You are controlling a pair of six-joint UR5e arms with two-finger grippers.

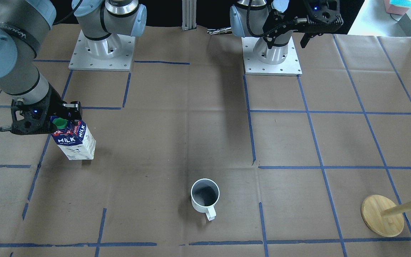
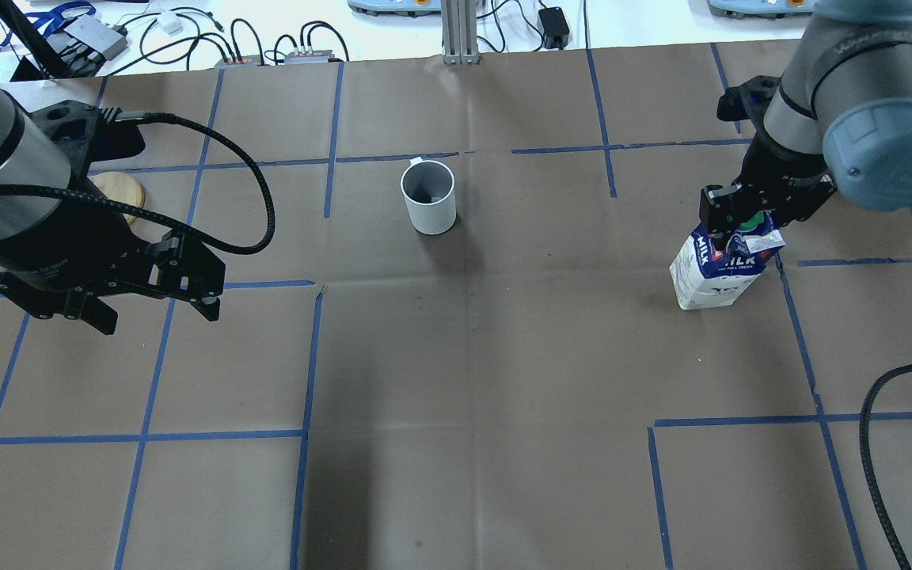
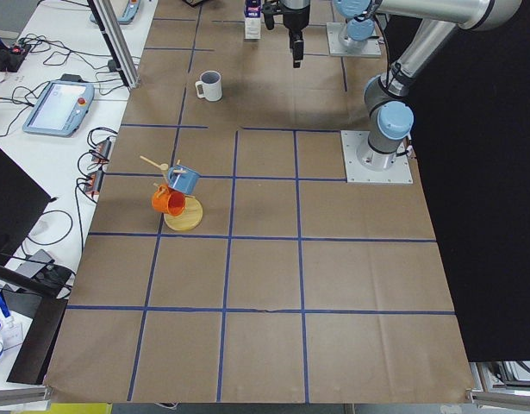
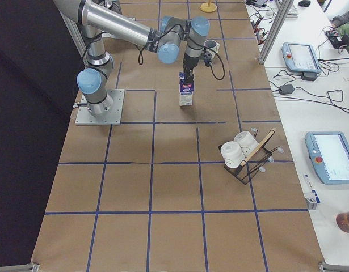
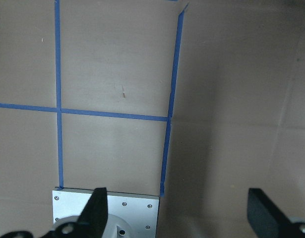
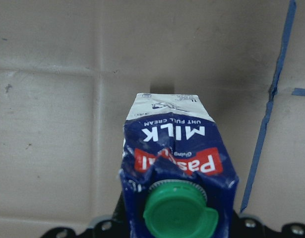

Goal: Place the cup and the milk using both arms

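Note:
The milk (image 1: 75, 141) is a blue and white carton with a green cap, held slightly tilted above the brown paper. My right gripper (image 1: 64, 119) is shut on its gable top; it also shows in the overhead view (image 2: 741, 226). The right wrist view looks down on the milk (image 6: 172, 148). The cup (image 1: 205, 196), white with a dark inside, stands upright and alone mid-table, and shows overhead (image 2: 428, 198). My left gripper (image 2: 155, 309) is open and empty, held above the table far from the cup. Its fingertips (image 5: 97, 210) frame paper and part of an arm base plate.
A wooden mug tree (image 1: 382, 214) with a blue and an orange cup stands by the left arm's side (image 3: 183, 216). A black rack with white cups (image 4: 242, 153) stands on the right end. The arm base plates (image 1: 102, 53) are at the robot's edge.

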